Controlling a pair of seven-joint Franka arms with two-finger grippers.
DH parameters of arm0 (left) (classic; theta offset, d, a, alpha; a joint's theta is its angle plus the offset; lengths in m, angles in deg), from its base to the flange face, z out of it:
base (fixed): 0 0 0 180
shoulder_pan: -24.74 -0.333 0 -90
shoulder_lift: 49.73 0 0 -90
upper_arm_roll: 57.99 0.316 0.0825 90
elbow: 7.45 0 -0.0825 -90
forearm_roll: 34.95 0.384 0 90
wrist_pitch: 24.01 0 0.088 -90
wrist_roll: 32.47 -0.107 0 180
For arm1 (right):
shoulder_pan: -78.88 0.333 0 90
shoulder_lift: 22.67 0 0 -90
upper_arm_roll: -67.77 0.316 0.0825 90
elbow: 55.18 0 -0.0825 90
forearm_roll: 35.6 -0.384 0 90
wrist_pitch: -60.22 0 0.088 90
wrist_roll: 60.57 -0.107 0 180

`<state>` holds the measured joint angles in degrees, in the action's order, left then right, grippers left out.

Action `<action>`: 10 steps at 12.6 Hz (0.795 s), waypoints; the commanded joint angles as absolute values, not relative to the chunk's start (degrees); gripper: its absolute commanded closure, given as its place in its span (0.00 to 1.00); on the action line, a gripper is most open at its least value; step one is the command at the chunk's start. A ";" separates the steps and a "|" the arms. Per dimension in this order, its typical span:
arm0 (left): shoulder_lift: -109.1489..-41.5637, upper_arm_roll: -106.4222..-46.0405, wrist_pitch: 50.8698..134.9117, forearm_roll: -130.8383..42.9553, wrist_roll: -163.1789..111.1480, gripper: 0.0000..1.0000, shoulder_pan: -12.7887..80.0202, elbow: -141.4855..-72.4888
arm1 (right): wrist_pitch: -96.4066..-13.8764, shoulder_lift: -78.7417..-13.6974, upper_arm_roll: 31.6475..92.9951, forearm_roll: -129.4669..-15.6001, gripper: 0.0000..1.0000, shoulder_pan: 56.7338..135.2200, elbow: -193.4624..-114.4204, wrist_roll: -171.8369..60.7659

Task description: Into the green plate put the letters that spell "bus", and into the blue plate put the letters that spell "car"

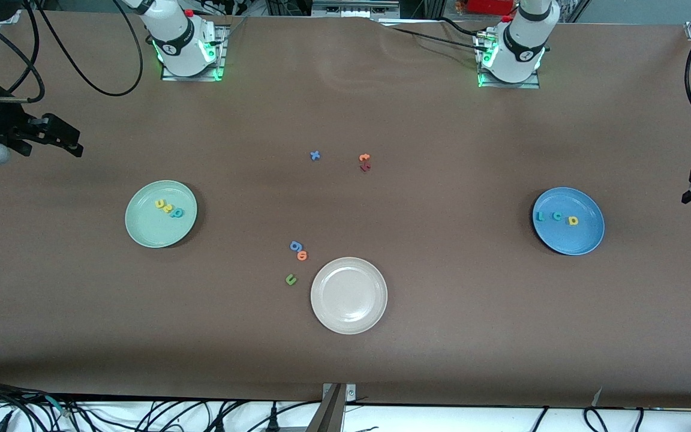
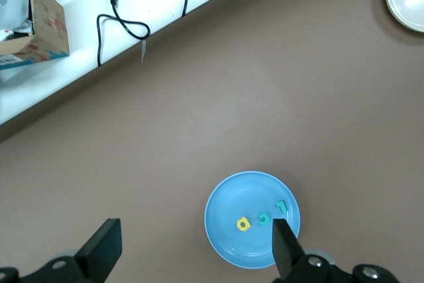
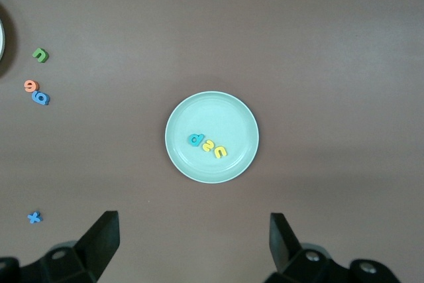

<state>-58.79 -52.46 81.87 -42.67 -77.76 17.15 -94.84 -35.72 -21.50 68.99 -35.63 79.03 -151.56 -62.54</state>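
Mint-green and sky-blue are the two loaded plates: in the green plate (image 1: 141, 231), toward the right arm's end of the surface (image 1: 441, 336), the yellow "u" (image 1: 159, 204), yellow "s" (image 1: 167, 209) and teal "b" (image 1: 176, 212) are lined up, while the teal "r" (image 1: 540, 216), teal "c" (image 1: 556, 216) and yellow "a" (image 1: 573, 221) are held in the blue plate (image 1: 567, 240). The right gripper (image 3: 192, 243) and the left gripper (image 2: 199, 246) are at the table ends, fingers spread apart and empty.
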 commanded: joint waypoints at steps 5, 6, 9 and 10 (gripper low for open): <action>-57.56 -52.02 71.37 -41.81 -58.44 0.00 14.72 -94.29 | -35.67 -21.09 68.47 -36.13 0.00 79.49 -151.42 -62.24; -56.69 -52.10 70.13 -41.02 -54.91 0.00 15.07 -94.72 | -35.67 -21.09 68.47 -36.13 0.00 79.49 -151.42 -62.24; -51.69 -52.45 70.12 -41.01 -44.19 0.00 16.13 -99.89 | -35.67 -21.09 68.47 -36.13 0.00 79.49 -151.51 -62.24; -49.41 -52.72 70.56 -41.01 -42.42 0.00 16.22 -102.17 | -35.67 -21.09 68.47 -36.13 0.00 79.49 -151.42 -62.24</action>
<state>-54.96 -52.39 70.05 -42.39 -47.09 15.53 -96.44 -35.72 -21.49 68.99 -35.63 79.04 -151.54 -62.54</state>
